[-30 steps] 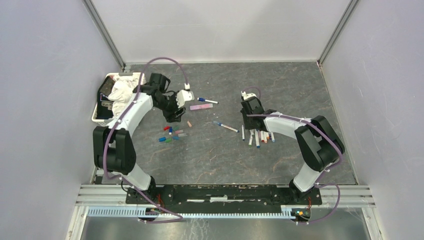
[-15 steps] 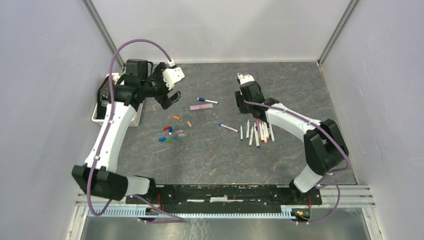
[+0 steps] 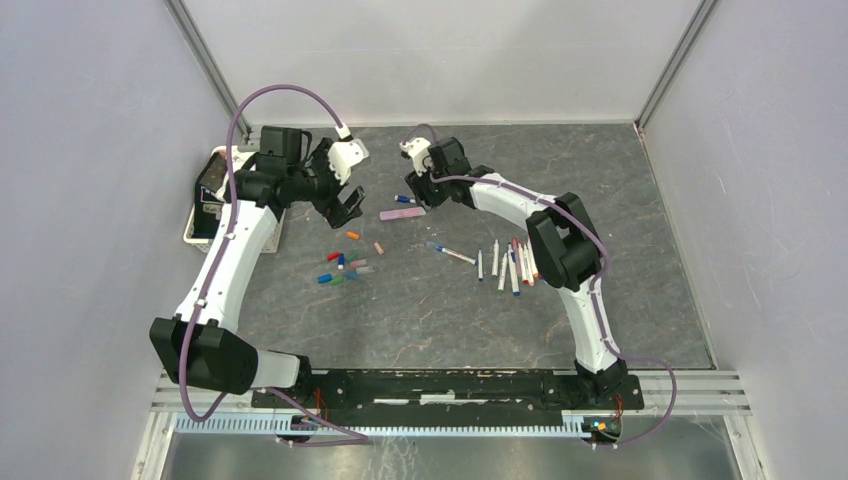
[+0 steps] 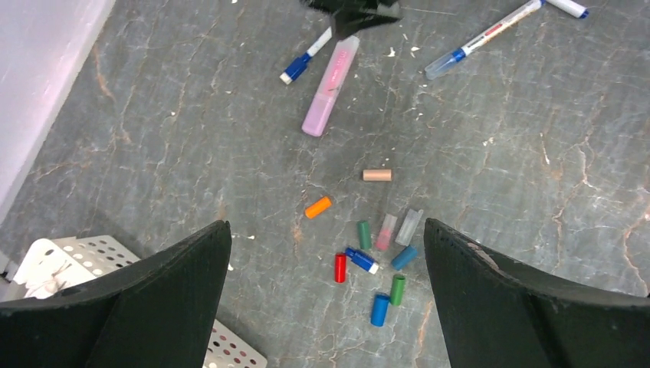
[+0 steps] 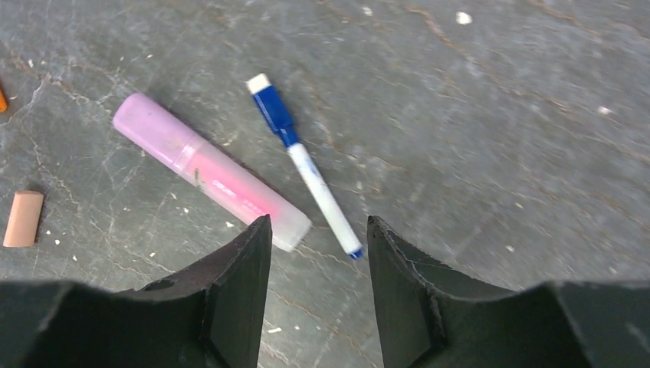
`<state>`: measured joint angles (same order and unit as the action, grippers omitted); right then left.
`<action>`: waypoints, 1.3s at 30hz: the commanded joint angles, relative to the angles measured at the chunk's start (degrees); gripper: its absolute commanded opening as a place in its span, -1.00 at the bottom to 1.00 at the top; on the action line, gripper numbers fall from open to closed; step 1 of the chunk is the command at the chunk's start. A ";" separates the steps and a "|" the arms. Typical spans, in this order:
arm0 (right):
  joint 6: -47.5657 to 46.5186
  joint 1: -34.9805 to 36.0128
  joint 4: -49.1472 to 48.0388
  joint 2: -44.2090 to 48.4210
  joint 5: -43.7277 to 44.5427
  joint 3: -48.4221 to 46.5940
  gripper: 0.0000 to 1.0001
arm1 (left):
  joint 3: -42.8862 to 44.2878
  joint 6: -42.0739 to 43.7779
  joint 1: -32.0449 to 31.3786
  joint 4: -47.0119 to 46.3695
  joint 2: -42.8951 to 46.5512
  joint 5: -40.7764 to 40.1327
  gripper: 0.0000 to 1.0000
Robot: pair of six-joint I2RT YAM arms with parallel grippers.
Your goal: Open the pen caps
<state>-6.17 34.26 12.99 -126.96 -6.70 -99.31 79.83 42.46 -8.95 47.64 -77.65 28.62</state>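
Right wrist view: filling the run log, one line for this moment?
left gripper: open, empty | right gripper: open above blue pen | caps: loose cluster

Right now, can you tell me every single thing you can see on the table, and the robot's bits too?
pen caps: ten, red, blue, green, orange, tan, pink and clear, loose below the left gripper
highlighter: one, pink, beyond the caps
capped marker: one, white with a blue cap, beside the highlighter
lone pen: one, white with a blue end, mid-table
row of pens: several, too close together to count, white with coloured ends, right of the lone pen
basket: one, white with holes, left edge
table: one, dark grey
left gripper: one, black, open above the caps
right gripper: one, black, open above the capped marker
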 commanded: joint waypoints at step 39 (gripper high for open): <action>2.30 -1.87 -9.87 8.89 -5.84 10.31 -1.00 | -6.31 13.59 0.25 9.13 1.25 8.61 0.94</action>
<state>-8.08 33.41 5.93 -126.87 -9.72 -90.85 75.75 49.08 -8.95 55.66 -77.69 33.74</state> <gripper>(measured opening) 0.019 0.963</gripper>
